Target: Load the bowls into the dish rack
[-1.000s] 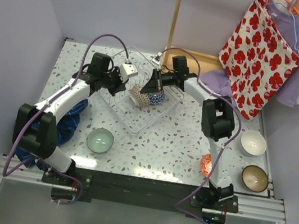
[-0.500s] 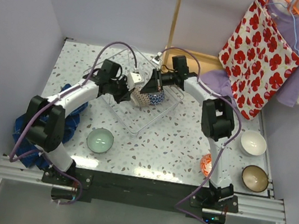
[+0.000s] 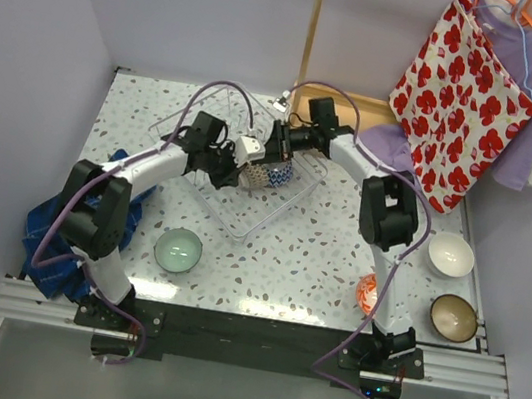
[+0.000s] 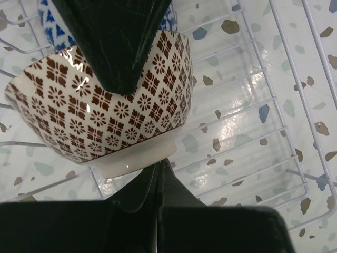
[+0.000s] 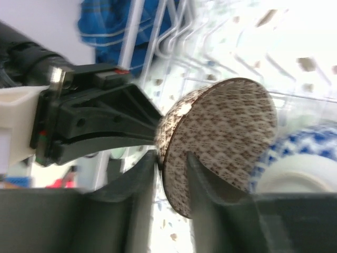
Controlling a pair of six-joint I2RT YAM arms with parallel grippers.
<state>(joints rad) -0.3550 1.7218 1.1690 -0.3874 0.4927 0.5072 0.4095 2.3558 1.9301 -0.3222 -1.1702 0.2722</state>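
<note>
The top external view is evenly bright and sharp, with soft shadows on the tabletop (image 3: 317, 258). In the crisp left wrist view, glare whitens the dish rack (image 4: 237, 118). The right wrist view is blurred and overexposed top right, its near fingers (image 5: 124, 211) unfocused.

Overhead camera looks down on the whole table (image 3: 317, 258) from behind. Both wrist cameras press close, sharing the patterned bowl (image 4: 68, 116).
</note>
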